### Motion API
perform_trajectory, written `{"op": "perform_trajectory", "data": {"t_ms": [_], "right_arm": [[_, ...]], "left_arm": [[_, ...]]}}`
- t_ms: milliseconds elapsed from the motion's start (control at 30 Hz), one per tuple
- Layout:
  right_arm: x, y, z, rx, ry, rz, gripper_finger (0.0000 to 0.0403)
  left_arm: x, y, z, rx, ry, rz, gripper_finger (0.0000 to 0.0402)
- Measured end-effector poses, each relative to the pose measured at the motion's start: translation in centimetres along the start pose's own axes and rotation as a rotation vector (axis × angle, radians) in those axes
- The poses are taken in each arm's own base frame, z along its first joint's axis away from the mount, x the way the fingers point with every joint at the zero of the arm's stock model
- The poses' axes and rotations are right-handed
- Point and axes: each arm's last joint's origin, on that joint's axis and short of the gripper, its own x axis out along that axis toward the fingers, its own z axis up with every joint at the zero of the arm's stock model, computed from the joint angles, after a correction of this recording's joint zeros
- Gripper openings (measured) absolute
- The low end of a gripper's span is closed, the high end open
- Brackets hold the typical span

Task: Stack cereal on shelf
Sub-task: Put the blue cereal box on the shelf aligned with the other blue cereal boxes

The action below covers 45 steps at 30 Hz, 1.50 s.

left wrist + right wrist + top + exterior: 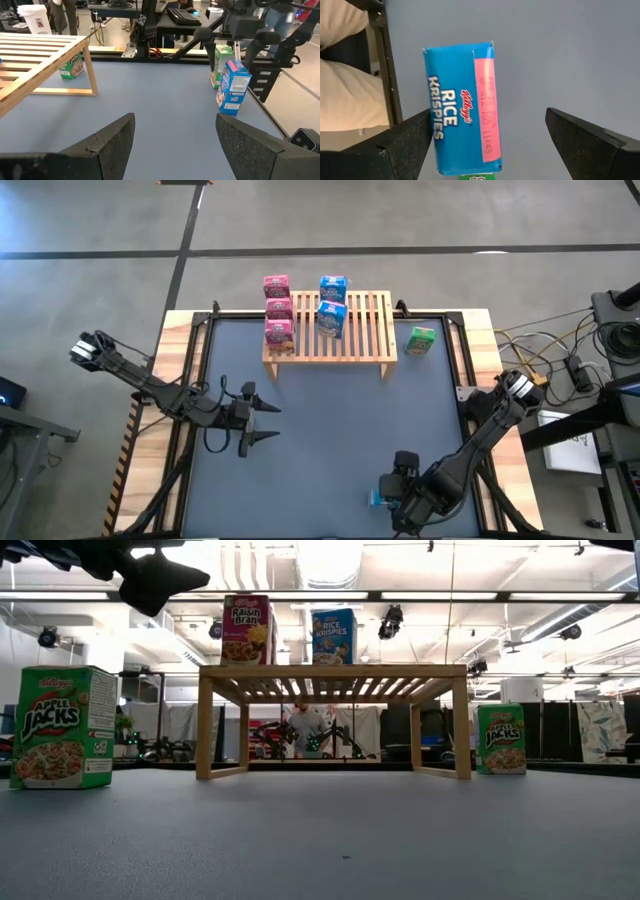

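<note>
The wooden slatted shelf [330,328] stands at the table's far middle. On it are three pink cereal boxes [277,310] and two blue ones [332,305]. A green box [421,340] stands on the table right of the shelf. Near the front edge a blue Rice Krispies box [462,107] stands upright, a green box [222,55] close beside it. My right gripper [488,115] hangs open above the blue box, pointing steeply down, one finger on either side of its top. My left gripper [175,120] waits open over the table's left middle.
A black frame rail [385,75] runs along the table's edge close to the blue box. The low view shows a green Apple Jacks box [62,727] near the camera and a person far behind the shelf. Bare blue-grey table [330,420] lies between the shelf and the grippers.
</note>
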Motion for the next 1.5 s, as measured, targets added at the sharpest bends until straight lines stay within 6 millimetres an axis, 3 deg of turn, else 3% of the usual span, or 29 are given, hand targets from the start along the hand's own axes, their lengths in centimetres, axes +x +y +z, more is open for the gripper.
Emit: {"op": "perform_trajectory", "data": {"t_ms": [433,733,1133,1500], "right_arm": [[0.2,-0.1,-0.2,-0.014,0.023,0.007,0.0274],[-1.2,-0.4,-0.1,-0.014,0.0,0.035,0.0231],[-1.6,-0.5,0.0,-0.016,-0.009,0.045,0.0208],[-0.8,-0.5,-0.2,-0.007,0.003,0.081,0.0224]], "left_arm": [[0.0,0.0,0.0,-0.004,-0.001,0.0,0.0262],[0.0,0.0,0.0,-0.004,-0.002,-0.001,0.0262],[0.3,-0.1,-0.2,0.0,0.007,0.001,0.0262],[0.3,-0.1,-0.1,-0.002,0.002,0.0,0.0262]]}}
